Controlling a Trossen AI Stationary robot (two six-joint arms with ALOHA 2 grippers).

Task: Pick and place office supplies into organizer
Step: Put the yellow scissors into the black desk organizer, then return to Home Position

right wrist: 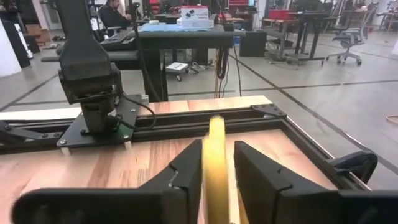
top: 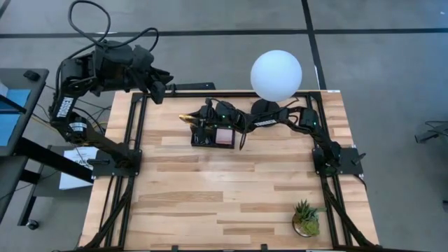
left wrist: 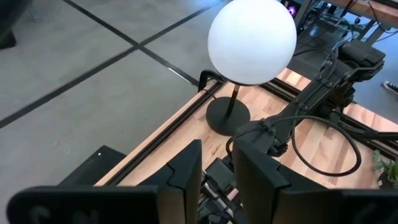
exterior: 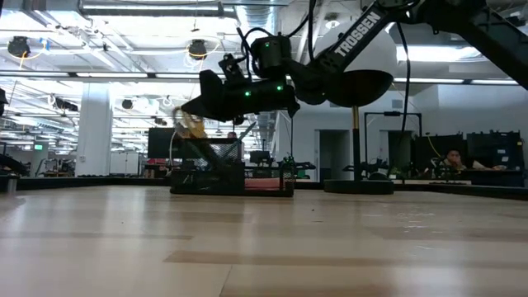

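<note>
The black organizer [top: 213, 136] [exterior: 235, 183] stands on the far middle of the wooden table, with a pink sticky-note pad [top: 224, 136] in its lower tray. Yellow-handled scissors [top: 187, 119] [exterior: 192, 124] lean out of its taller section toward the table's left. My right gripper [top: 203, 120] [right wrist: 217, 174] reaches in nearly level from the right, just above the organizer. It is open, and the blurred yellow handle [right wrist: 216, 155] stands between its fingers with a narrow gap on each side. My left gripper [top: 166, 87] [left wrist: 217, 180] waits open and raised beyond the far left corner.
A white globe lamp [top: 276, 75] [left wrist: 252, 40] on a black base stands just right of the organizer, close beside my right arm. A small green potted plant [top: 306, 217] sits at the near right. Bare wood fills the table's middle and near side.
</note>
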